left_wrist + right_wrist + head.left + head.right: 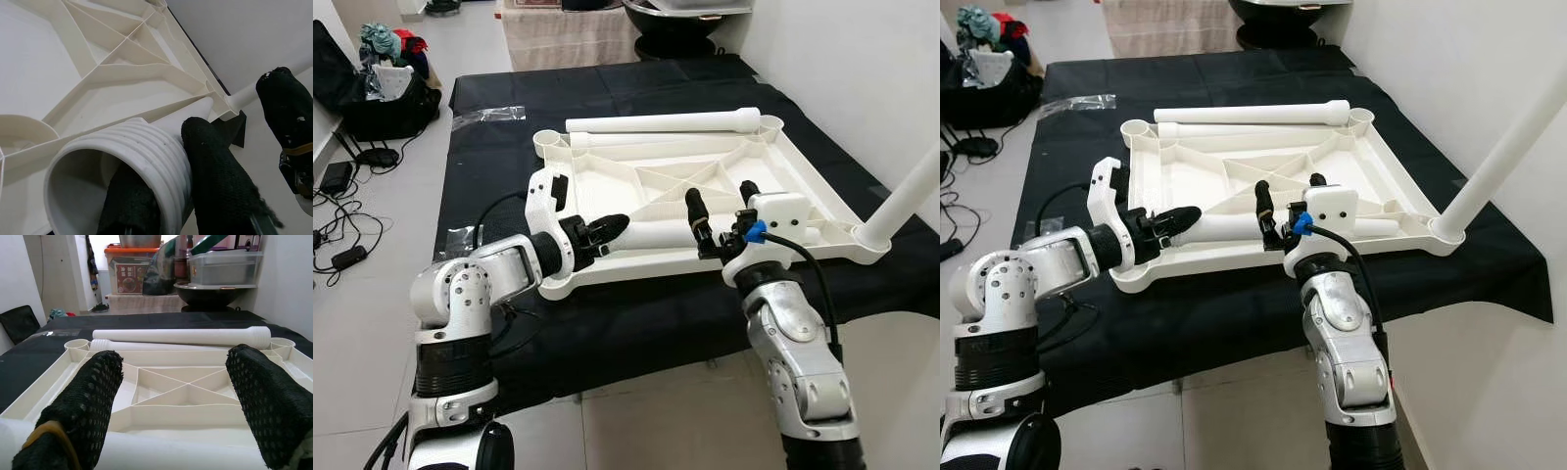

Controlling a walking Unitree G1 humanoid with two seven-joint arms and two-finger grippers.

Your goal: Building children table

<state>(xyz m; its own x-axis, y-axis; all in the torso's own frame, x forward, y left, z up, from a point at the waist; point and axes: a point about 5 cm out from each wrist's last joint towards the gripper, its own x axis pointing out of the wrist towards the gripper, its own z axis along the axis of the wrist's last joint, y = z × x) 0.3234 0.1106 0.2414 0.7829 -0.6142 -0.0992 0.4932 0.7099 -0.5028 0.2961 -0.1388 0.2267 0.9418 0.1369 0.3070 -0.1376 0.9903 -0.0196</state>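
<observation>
**Both grippers on a loose leg, tabletop upside down on the black cloth**

Nearest: left gripper [612,230] clamped on the threaded open end of a white leg [656,233]; one finger [129,205] inside the tube, the other outside against the ribbing. Leg lying across the near edge of the tabletop [636,191], along its near rail.

Right gripper [720,208] spread wide, both fingers spaced lengthwise over the same leg further along; contact with the leg not clear.

Tabletop underside up, ribs showing, resting on the black cloth [636,323] over a raised table.

Far edge: two more legs [181,336] lying side by side on the tabletop's far rim. Empty round socket [77,343] at the far left corner.

Right near corner: one leg already standing in its socket [1503,147], tilted up and outward.

Beyond the cloth: bags and cables [357,157] on the floor to the left.
</observation>
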